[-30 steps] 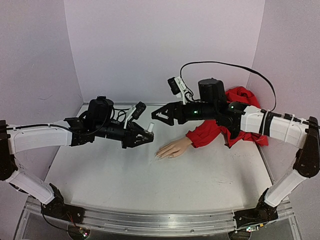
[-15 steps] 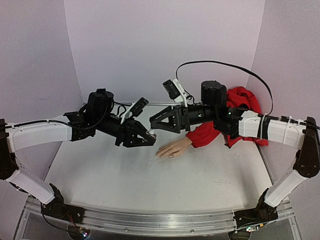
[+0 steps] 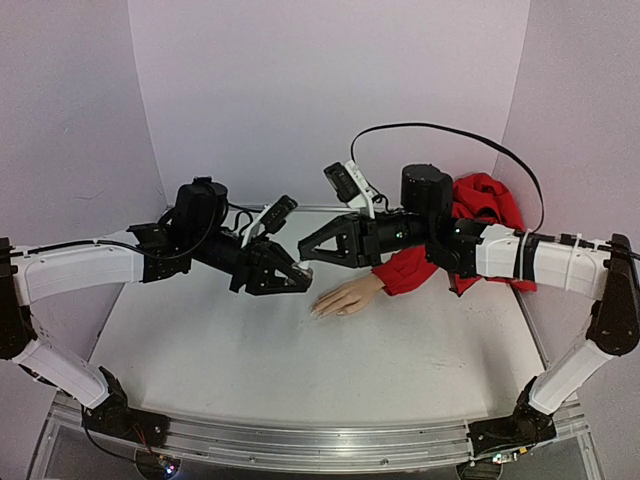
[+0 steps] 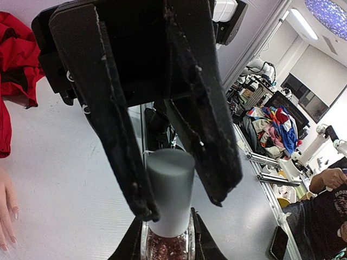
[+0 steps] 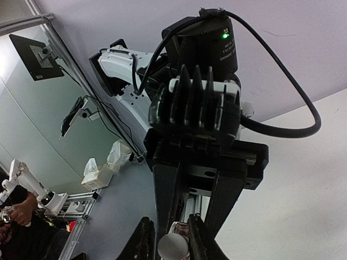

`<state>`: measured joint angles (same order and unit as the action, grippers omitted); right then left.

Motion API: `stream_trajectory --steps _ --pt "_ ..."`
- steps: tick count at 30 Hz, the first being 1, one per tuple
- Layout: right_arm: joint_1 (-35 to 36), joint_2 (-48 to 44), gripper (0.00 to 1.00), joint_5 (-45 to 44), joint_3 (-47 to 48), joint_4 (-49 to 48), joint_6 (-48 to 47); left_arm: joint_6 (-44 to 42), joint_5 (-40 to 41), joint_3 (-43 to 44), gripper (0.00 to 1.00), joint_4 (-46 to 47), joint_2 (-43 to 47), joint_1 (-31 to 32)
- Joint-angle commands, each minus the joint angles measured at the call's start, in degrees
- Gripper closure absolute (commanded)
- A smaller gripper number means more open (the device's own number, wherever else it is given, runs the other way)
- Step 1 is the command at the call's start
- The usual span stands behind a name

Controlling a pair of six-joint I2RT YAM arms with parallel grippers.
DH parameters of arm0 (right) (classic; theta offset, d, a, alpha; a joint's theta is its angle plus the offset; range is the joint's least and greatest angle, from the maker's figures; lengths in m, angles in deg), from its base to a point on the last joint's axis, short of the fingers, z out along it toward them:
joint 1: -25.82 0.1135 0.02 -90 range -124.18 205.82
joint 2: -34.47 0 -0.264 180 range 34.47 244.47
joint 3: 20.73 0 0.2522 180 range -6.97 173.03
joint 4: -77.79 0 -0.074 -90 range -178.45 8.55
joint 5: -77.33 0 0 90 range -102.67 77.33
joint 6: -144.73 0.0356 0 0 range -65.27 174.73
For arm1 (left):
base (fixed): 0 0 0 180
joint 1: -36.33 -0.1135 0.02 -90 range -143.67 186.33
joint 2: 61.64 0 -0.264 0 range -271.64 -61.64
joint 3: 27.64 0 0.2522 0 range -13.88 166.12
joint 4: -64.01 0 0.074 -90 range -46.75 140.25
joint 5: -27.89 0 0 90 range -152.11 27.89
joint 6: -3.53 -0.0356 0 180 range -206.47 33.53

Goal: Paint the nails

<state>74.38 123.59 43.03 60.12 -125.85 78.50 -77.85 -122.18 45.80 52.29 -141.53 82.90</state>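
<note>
Currently left fingers clamp small glitter-red glass polish bottle above bench, steadying it; open right fingers straddle grey cylindrical cap, likely for unscrewing. Nails of peach mannequin hand lie on bench, near-right of bottle.

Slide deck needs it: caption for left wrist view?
Open right gripper straddles the grey cap of the polish bottle held in the left gripper, mannequin hand at frame's left edge.

Grey-capped bottle of red glitter, white table
</note>
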Motion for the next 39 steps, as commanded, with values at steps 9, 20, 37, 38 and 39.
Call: stream_trajectory --steps 9,20,37,38,39 --pt "1.5 0.5 1.00 1.8 0.8 -3.9 -0.8 0.1 10.7 3.6 1.00 3.0 2.1 0.1" --pt "7.6 0.9 1.00 -48.9 0.7 9.1 4.1 -10.7 69.7 -0.1 1.00 3.0 5.6 2.7" --pt "8.4 1.3 1.00 -62.4 2.0 8.8 0.2 -6.9 53.3 -5.5 0.35 2.3 6.4 3.5" --pt "7.7 0.9 1.00 -62.2 0.6 7.6 -0.4 -6.5 52.6 -6.2 0.25 2.2 7.2 3.5" --pt "7.0 0.6 1.00 -61.7 -0.5 6.6 -1.1 -6.4 51.9 -7.0 0.16 2.1 8.2 3.5"
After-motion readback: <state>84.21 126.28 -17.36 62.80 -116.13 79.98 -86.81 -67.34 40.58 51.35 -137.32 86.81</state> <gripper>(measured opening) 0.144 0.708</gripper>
